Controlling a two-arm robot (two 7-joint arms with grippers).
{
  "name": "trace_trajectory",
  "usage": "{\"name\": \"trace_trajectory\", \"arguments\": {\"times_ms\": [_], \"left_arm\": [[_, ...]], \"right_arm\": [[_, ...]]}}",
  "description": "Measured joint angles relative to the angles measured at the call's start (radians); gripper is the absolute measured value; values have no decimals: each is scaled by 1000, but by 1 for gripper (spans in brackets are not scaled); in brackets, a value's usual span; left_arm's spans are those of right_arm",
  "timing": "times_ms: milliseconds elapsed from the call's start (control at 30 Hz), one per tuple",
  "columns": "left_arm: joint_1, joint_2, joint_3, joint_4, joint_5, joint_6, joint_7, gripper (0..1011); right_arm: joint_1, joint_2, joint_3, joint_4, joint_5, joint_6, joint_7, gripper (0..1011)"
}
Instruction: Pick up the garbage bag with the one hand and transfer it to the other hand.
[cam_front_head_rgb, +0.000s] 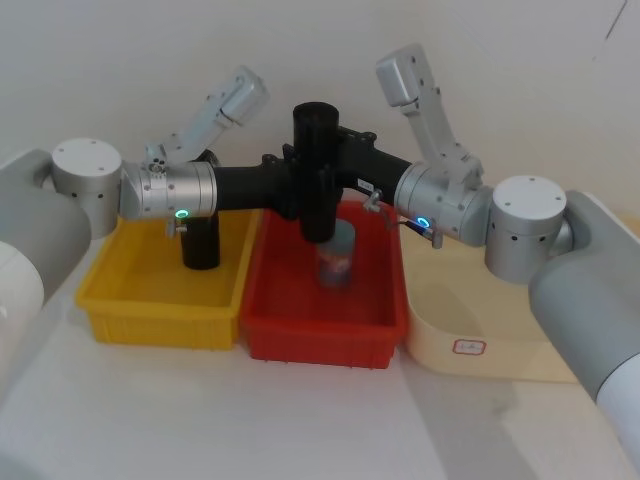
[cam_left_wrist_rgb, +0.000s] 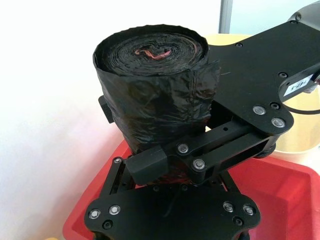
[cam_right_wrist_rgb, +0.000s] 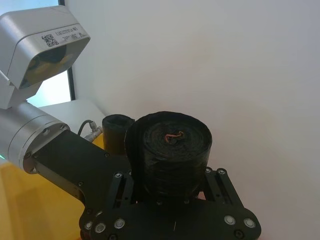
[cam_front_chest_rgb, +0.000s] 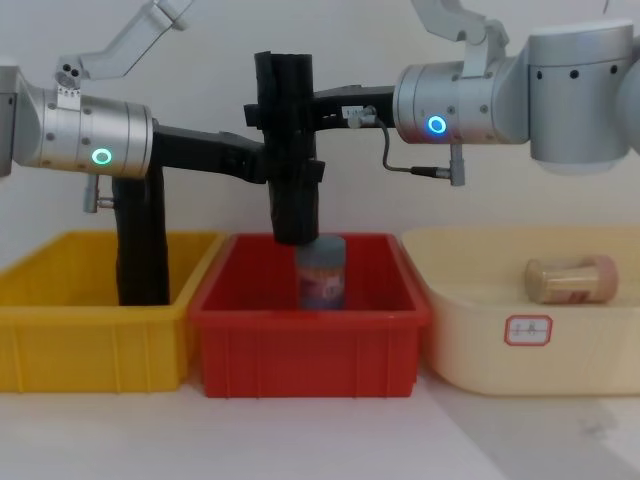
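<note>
two pincers meet on one garbage bag (cam_front_head_rgb: 318, 170), held upright in the air above the red bin (cam_front_head_rgb: 325, 325). left pincer (cam_front_chest_rgb: 285, 170), green-lit wrist: clamped on the roll's middle. right pincer (cam_front_chest_rgb: 290, 105), blue-lit wrist: reaching in from the other side, fingers against the roll near its top; both sets of fingers appear pressed to it in the left wrist view.

step in hand, as judged: the handover itself, both grips on. next move calls for the left pincer to widen and back off sideways without dragging the roll, once the right grip is firm; the crinkled film may slip.

count:
- black rolls: two; the second (cam_front_head_rgb: 200, 245) stands in the yellow bin (cam_front_head_rgb: 160, 305).
- bins: three, yellow, red, cream (cam_front_head_rgb: 470, 320), side by side on the worktop.
- jars: two; one upright in the red bin (cam_front_chest_rgb: 321, 272), one lying in the cream bin (cam_front_chest_rgb: 570, 278).
</note>
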Motion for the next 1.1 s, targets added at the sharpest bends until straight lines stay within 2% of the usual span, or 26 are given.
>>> {"name": "trace_trajectory", "arguments": {"times_ms": [933,1100], "left_arm": [[0,0,0,0,0,0,0,464],[0,0,0,0,0,0,0,578]], "right_arm": [[0,0,0,0,0,0,0,538],[0,0,0,0,0,0,0,538]]}}
